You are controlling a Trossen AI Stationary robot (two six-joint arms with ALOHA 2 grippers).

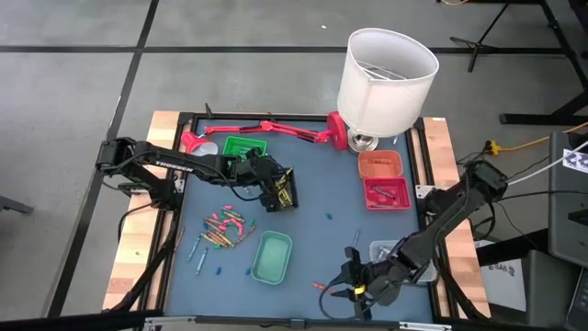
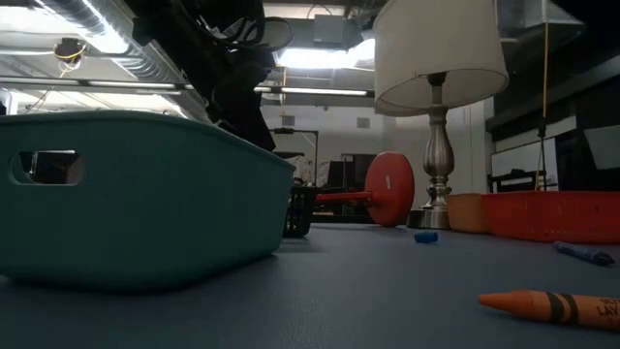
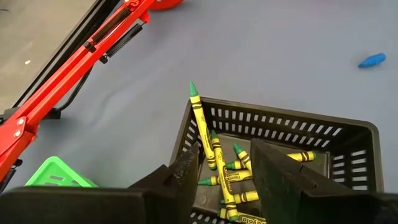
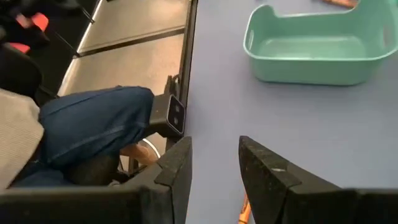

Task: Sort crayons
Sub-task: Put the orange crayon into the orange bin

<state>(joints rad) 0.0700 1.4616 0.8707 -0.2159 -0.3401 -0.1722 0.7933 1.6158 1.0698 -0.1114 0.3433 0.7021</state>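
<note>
My left gripper (image 3: pixel 227 180) (image 1: pixel 283 195) stands open over a black basket (image 3: pixel 348 134) that holds several yellow-green crayons (image 3: pixel 233 177). One of them (image 3: pixel 199 121) leans with its green tip over the basket's rim. A loose pile of crayons (image 1: pixel 225 230) lies on the blue mat left of a teal tray (image 1: pixel 272 257). My right gripper (image 4: pixel 217 180) (image 1: pixel 342 287) hangs open near the table's near edge, close to an orange crayon (image 2: pixel 562 307) (image 4: pixel 242 214) lying flat on the mat.
Green (image 1: pixel 243 147), orange (image 1: pixel 379 165), red (image 1: pixel 386 193) and clear (image 1: pixel 386 250) trays stand around the mat. A white-shaded lamp (image 1: pixel 386 69) and a red desk lamp (image 1: pixel 266 129) are at the far edge. Blue crayon pieces (image 2: pixel 426 236) lie loose. A person's legs (image 4: pixel 93 130) show beyond the near edge.
</note>
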